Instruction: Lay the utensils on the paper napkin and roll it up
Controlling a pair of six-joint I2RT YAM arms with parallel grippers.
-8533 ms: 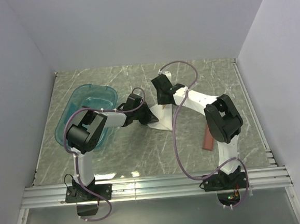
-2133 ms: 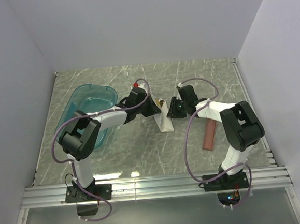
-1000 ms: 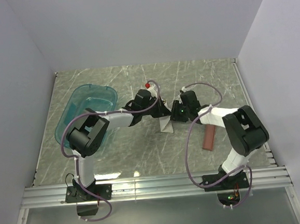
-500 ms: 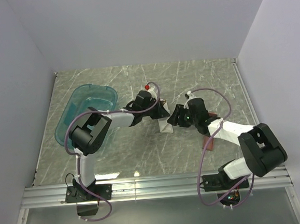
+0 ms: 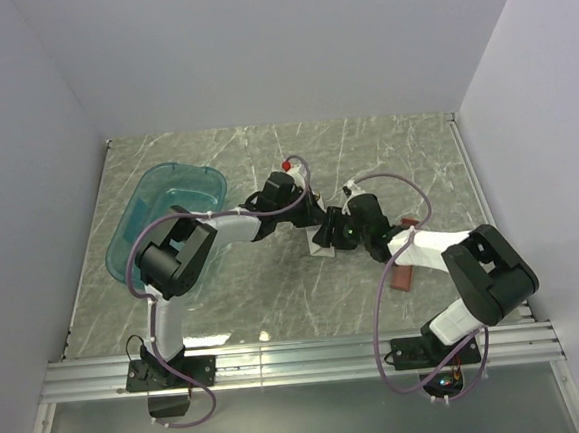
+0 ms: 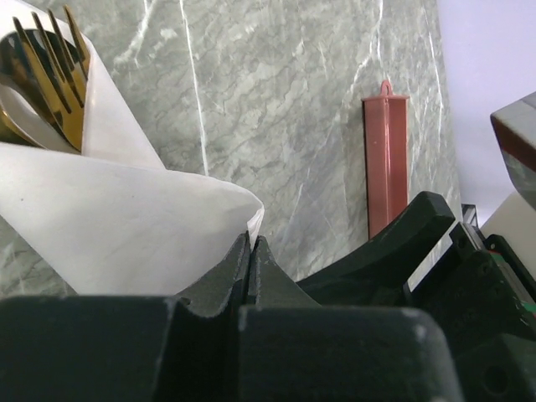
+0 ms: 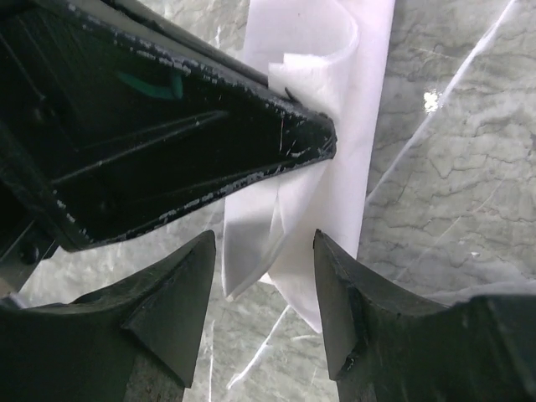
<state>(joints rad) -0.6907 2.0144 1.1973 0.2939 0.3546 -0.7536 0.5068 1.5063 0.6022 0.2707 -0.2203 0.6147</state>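
The green stone-look table (image 5: 276, 298) has a see-through blue-green tub (image 5: 128, 229) sitting on it at 9 o'clock, a folded white paper napkin (image 6: 126, 239) near the middle, and a long thin red-brown tray (image 6: 383, 159) at 4 o'clock, well apart from the tub.

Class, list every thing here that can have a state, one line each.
paper napkin: folded over the utensils, partly rolled
utensils: tucked inside the napkin, tines poking out
left gripper: shut on the napkin's fold
right gripper: open, poised at the napkin's end
tray: lying flat, apart from the napkin
tub: upright, nothing seen inside
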